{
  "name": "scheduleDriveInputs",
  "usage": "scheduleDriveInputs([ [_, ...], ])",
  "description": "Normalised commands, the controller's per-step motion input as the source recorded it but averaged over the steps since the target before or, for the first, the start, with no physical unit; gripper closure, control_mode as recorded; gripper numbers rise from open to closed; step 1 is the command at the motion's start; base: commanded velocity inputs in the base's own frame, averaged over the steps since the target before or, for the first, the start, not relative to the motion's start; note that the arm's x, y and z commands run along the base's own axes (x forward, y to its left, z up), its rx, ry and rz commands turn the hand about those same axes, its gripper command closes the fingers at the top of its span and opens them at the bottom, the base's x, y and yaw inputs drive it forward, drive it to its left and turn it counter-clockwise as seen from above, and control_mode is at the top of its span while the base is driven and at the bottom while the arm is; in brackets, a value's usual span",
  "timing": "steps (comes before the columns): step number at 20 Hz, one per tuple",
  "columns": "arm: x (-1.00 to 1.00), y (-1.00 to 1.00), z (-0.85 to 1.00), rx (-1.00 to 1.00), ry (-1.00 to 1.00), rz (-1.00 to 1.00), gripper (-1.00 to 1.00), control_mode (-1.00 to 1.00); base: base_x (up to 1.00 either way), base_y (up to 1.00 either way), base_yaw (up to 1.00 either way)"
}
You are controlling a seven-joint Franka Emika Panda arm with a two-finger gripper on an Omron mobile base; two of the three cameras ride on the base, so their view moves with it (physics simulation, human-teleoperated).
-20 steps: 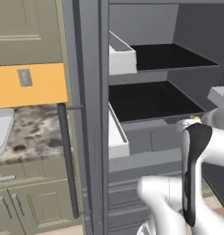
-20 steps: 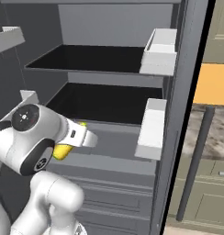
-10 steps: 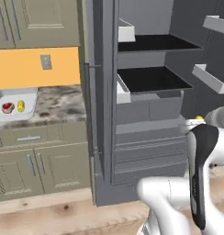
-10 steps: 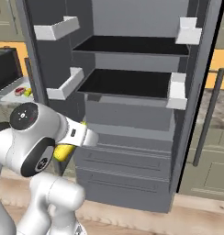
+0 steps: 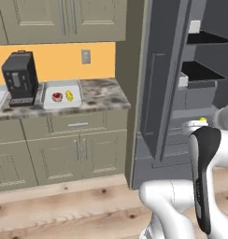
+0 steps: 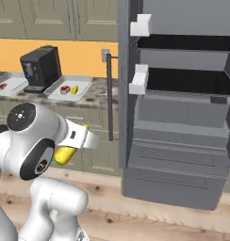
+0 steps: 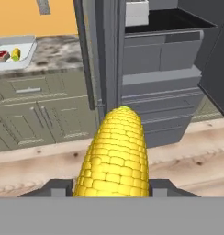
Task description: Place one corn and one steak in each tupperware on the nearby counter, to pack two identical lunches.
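Your gripper (image 7: 111, 186) is pinching a yellow corn cob (image 7: 114, 156) between its two fingers; in the hand view the cob rises from 6 o'clock toward the centre, its tip pointing at the open grey fridge (image 7: 150, 69). In the right base view you see the same cob (image 6: 64, 154) poking out below the wrist at about 8 o'clock. Compared with a second ago, your whole picture has swung: then both base views looked straight into the black fridge shelves, with just a strip of stone worktop at one edge. Now the base has turned and backed away, so the counter (image 5: 95, 95) and its olive cabinet doors lie across the left half of the left base view, and the fridge has slid over to 3 o'clock. That is the camera moving, not the things. The grip on the corn looks the same as it did then. One tupperware (image 5: 46, 98) sits on the counter at 10 o'clock in the left base view, just beside the black coffee machine (image 5: 20, 77), and it already holds a red steak (image 5: 56, 96) and a small yellow corn (image 5: 68, 96) side by side. In the right base view a second tupperware (image 6: 11, 82) lies on the far side of the coffee machine at 9 o'clock with a steak (image 6: 1, 86) in it.
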Motion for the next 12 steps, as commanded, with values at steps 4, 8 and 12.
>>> scheduleDriveInputs([
  [4, 0.00, 0.00, 0.00, 0.00, 0.00, 0.00, 1.00, 1.00, 0.15, 1.00, 0.00],
  [8, 0.00, 0.00, 0.00, 0.00, 0.00, 0.00, 1.00, 1.00, 0.26, 1.00, 0.00],
  [12, 0.00, 0.00, 0.00, 0.00, 0.00, 0.00, 1.00, 1.00, 0.53, 1.00, 0.00],
])
